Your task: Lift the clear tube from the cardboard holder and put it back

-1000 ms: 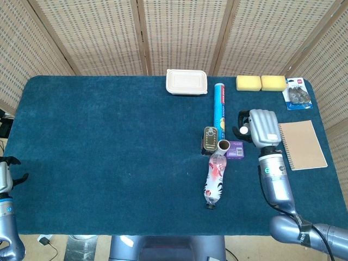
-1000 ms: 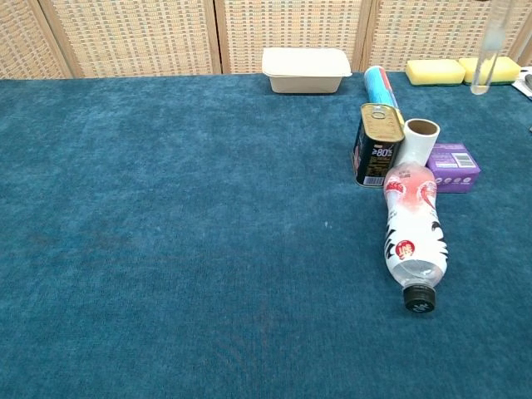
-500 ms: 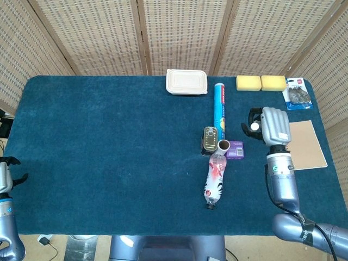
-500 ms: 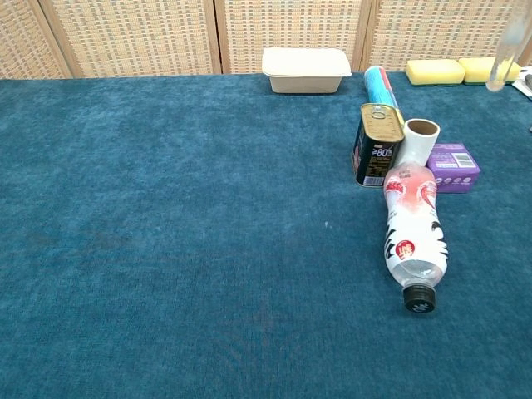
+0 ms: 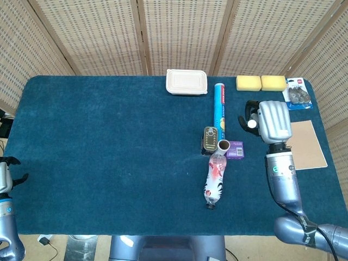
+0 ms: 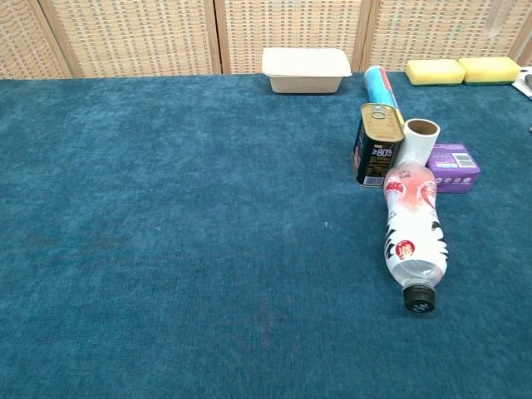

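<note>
The cardboard holder (image 5: 223, 145), a short upright roll, stands with its top empty between a tin and a purple box; the chest view shows it too (image 6: 416, 141). My right hand (image 5: 270, 120) hovers high, to the right of the holder and apart from it. It grips the clear tube (image 5: 252, 124), of which only the round white end shows between the dark fingers. The tube is almost out of the chest view. My left hand (image 5: 5, 175) hangs at the table's front left corner, fingers apart and holding nothing.
A tin (image 6: 379, 145), a purple box (image 6: 452, 166), a lying bottle (image 6: 413, 233) and a blue roll (image 5: 219, 106) crowd around the holder. A lidded container (image 5: 186, 81), yellow sponges (image 5: 261, 82), a blister pack (image 5: 297, 93) and a notebook (image 5: 309, 142) lie behind and right.
My right hand has risen with the tube. The tube's lower end has risen towards the top of the chest view. The left hand has stayed still.
</note>
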You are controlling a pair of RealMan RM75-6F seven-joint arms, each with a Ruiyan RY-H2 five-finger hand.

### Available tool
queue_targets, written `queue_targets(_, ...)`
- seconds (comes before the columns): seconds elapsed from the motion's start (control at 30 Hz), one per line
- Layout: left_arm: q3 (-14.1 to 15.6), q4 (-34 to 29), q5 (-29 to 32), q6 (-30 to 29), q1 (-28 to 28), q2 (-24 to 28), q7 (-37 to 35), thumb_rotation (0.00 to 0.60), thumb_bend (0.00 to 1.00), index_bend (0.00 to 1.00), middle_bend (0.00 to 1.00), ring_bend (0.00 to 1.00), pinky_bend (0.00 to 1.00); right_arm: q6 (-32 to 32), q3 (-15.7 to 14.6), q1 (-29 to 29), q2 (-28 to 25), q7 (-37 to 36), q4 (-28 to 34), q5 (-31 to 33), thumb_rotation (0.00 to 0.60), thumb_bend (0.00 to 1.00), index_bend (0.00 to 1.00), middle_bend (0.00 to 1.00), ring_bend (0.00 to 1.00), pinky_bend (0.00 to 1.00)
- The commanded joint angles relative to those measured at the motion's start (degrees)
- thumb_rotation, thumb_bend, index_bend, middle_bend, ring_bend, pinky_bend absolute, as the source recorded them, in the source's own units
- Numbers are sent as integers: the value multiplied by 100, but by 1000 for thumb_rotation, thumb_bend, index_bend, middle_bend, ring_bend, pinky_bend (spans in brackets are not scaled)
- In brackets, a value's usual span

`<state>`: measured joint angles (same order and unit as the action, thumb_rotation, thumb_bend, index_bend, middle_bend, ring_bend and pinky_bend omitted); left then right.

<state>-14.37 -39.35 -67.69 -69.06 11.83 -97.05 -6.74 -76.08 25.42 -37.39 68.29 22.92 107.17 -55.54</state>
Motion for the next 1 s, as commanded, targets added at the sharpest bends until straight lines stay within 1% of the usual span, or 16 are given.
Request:
queue_targets(0.03,-10,14,18,33,22,-7,50,600,159,478,445,251,341,399,-777,102,-111,72,-42,-316,600,399,793,1000,1000,883)
queue_targets(0.07,-14,11,23,35,26,-8,63,600,159,479,445,251,341,467,-967,159,-214,38,13,-677,600,397,793,1000,1000,882)
queue_targets(0.1,-15,5,25,30,25,-9,70,600,159,479,445,251,341,463,-1025,205,-286,-45,-33,-856,600,395,793,1000,1000,882)
queue_targets(0.17,-10,-7,17,5,16,-8,73,600,159,478,445,251,340,352,-847,222,-272,-248,-315,-771,600,393,793,1000,1000,882)
queue_targets(0.3,2,-23,-4,-40,-9,-3,26,600,159,478,445,251,340,350,-152,50,6,-368,-986,571,600,397,793,1000,1000,882)
queue_targets(0.33,3,-18,-6,-39,-10,-3,20,600,159,478,445,251,340,328,-163,37,-1,-279,-918,583,600,399,793,1000,1000,881)
queue_targets(0.43,-8,4,15,8,15,-9,65,600,158,478,445,251,340,604,-1054,154,-399,-6,-332,-943,600,395,793,1000,1000,882)
queue_targets(0.47,-12,3,20,16,21,-10,76,600,158,478,445,251,340,654,-1144,186,-511,-70,-245,-1158,600,392,793,1000,1000,882)
queue_targets(0.53,-14,-8,22,10,19,-10,78,600,158,478,445,251,340,586,-982,176,-550,-244,-444,-1117,600,389,793,1000,1000,883)
queue_targets(0.6,-8,-17,12,-10,9,-6,64,600,159,478,445,251,340,485,-583,71,-299,-341,-906,-490,600,389,792,1000,1000,883)
queue_targets(0.63,-5,-20,6,-19,4,-4,49,600,159,479,445,251,340,639,-317,-36,-133,-441,-1132,168,600,390,792,1000,1000,883)
queue_targets(0.7,-1,-15,2,-22,-4,-1,29,600,159,479,445,251,340,741,-213,-110,-19,-454,-1097,522,600,395,792,1000,1000,882)
queue_targets(0.83,-10,2,18,15,18,-8,67,600,159,478,445,251,340,696,-1024,30,-156,85,-412,-664,600,395,792,1000,1000,884)
queue_targets(0.87,-13,0,22,19,22,-8,76,600,159,478,445,251,340,722,-1040,51,-202,24,-339,-697,600,391,793,1000,1000,886)
queue_targets(0.9,-15,-4,24,17,22,-8,79,600,159,478,445,251,340,741,-987,56,-229,-55,-331,-617,600,389,793,1000,1000,887)
queue_targets(1.0,-6,-19,9,-15,5,-4,54,600,159,478,445,251,340,596,-314,-74,23,-372,-878,434,600,389,793,1000,1000,888)
